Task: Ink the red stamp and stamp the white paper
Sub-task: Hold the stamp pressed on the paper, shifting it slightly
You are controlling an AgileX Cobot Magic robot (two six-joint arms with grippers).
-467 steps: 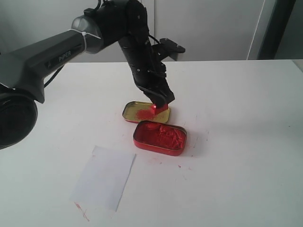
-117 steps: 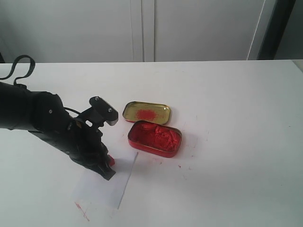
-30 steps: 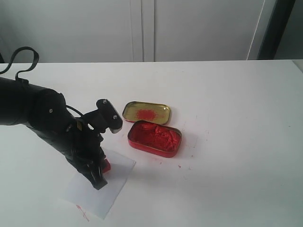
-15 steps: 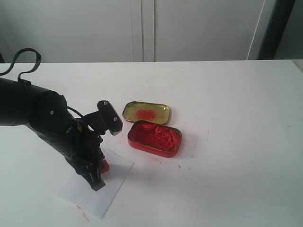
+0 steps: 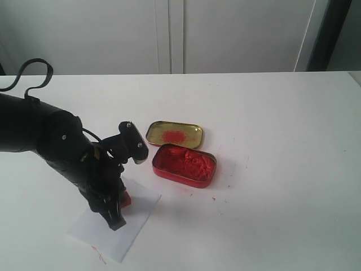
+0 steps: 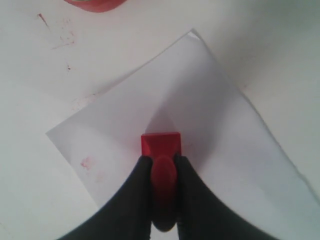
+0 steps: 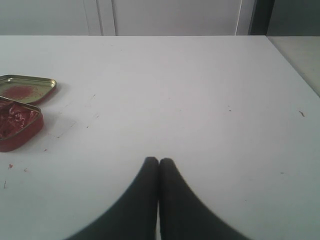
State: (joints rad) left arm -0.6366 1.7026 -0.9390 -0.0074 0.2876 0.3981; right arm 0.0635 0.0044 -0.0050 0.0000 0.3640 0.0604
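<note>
The white paper [image 5: 137,219] lay flat on the bench [image 5: 271,130], at an angle to its edge, in front of the two tins and apart from them. The oblong red tin [image 5: 183,165] of paste stood open just in front of its gold lid [image 5: 175,134]; nothing was reaching for either. The red stamp [image 6: 160,146] stood over the middle of the sheet, base down, its handle clamped between the fingers of the left pincer [image 6: 161,165]. The right pincer [image 7: 159,163] was closed on nothing, hanging over bare bench well away from the work.

Inking looked finished and the stamping itself was the step in hand. Whether the base was pressed home or only just touching could not be told. The next move called for firm, square pressure, then a straight lift with no sideways drag, since the loose sheet could slide or cling to the wet face
</note>
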